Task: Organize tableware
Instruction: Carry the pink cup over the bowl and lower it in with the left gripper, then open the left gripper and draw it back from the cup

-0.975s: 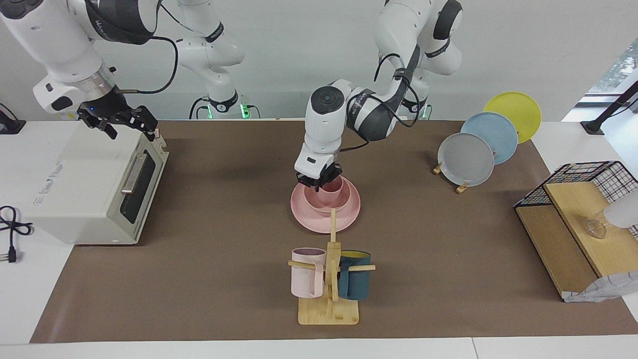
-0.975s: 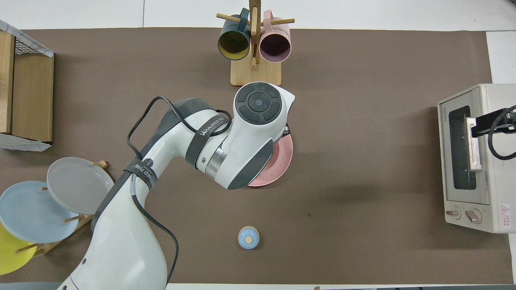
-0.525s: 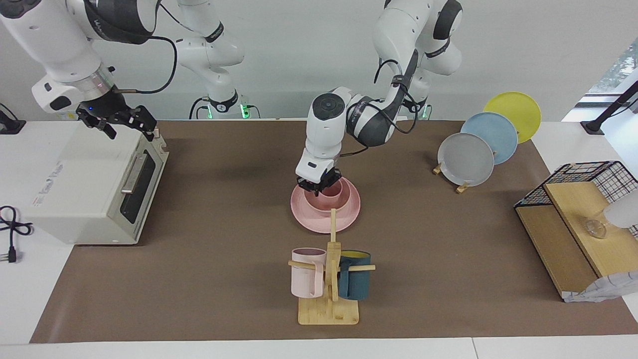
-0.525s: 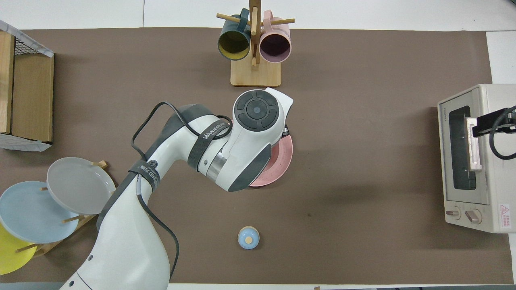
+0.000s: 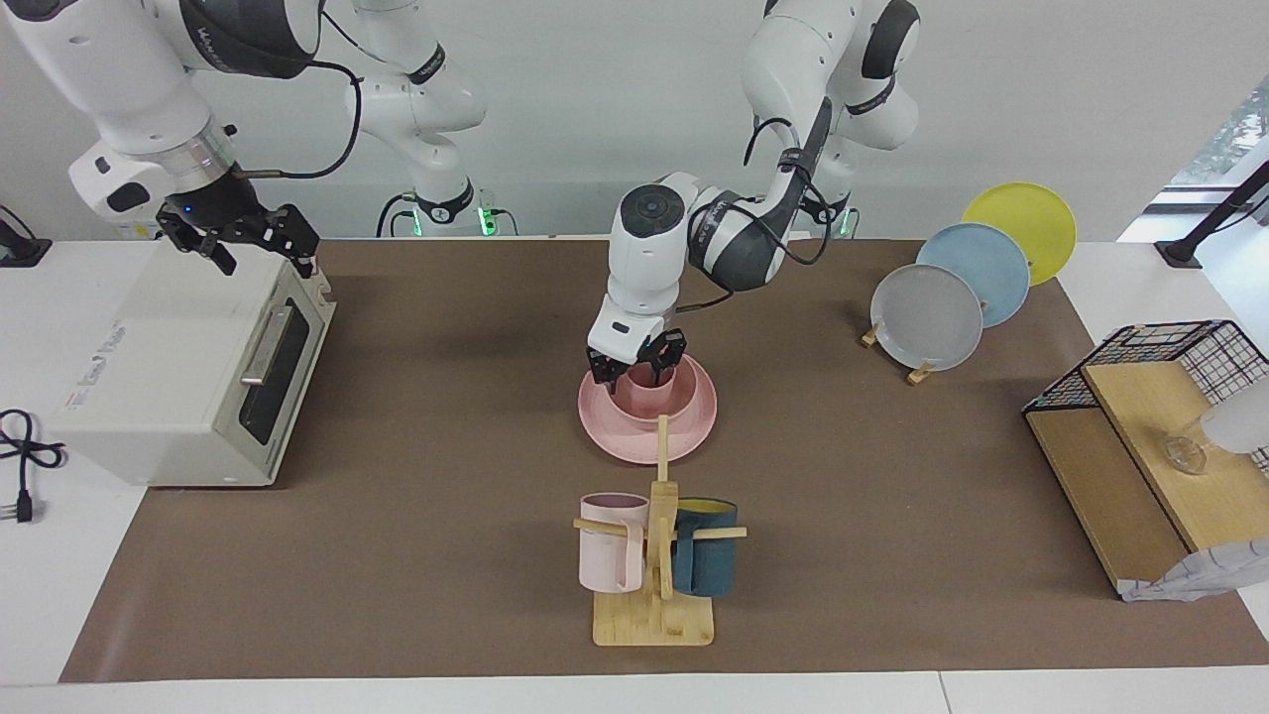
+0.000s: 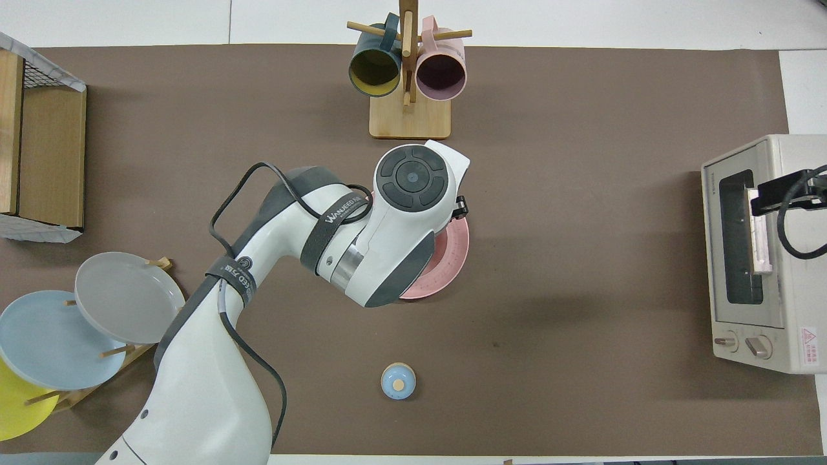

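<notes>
The pink plate lies mid-table, and part of its rim shows in the overhead view. The pink bowl stands on it. The small pink cup stands inside the bowl. My left gripper is open just above the bowl, with a finger on either side of the cup's rim. In the overhead view the left arm hides the bowl, the cup and the gripper. My right gripper is open and waits over the top of the toaster oven.
A wooden mug stand with a pale pink mug and a teal mug is farther from the robots than the plate. Grey, blue and yellow plates stand in a rack. A wire shelf and a small blue knob are also on the table.
My left gripper lowered the cup into the bowl, opened and let it go. The right gripper barely moved.
</notes>
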Tool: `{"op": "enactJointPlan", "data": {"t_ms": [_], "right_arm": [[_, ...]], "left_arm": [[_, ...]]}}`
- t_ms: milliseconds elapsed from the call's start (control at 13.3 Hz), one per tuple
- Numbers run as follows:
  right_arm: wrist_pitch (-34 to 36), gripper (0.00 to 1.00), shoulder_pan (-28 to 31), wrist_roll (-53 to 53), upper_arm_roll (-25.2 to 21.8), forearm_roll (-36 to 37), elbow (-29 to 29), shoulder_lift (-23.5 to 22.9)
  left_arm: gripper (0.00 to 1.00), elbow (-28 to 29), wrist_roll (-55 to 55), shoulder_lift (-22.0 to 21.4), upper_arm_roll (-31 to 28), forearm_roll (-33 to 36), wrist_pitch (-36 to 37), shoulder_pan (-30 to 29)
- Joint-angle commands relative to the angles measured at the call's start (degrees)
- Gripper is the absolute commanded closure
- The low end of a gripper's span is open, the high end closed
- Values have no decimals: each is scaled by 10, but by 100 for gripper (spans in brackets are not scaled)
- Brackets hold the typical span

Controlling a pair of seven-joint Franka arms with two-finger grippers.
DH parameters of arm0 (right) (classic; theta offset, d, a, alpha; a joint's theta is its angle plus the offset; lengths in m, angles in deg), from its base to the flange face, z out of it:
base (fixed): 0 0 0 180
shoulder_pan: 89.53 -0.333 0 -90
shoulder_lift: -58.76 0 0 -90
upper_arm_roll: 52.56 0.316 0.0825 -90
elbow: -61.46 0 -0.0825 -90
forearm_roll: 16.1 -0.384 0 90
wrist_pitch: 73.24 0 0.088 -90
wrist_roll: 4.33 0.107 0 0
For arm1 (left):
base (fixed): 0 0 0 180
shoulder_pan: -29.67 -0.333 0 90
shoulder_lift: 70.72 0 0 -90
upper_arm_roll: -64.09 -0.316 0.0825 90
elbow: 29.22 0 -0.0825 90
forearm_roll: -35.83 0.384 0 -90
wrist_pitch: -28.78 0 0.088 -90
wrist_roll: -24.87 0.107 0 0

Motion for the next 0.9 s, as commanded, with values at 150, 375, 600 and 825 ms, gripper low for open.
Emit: {"op": "enactJointPlan", "data": {"t_ms": [150, 375, 600, 825], "right_arm": [[-7, 0, 3, -9, 4, -7, 5, 8], [-10, 0, 4, -7, 3, -8, 7, 8], [-1, 0, 3, 5, 4, -19, 4, 7], [-4, 0, 3, 5, 4, -19, 4, 7]], "left_arm": [[0, 13, 34, -78, -8, 10, 72, -16], [0, 8, 119, -150, -8, 4, 162, -87], [0, 9, 287, -211, -9, 3, 239, -212], [0, 14, 442, -230, -11, 3, 264, -317]]}}
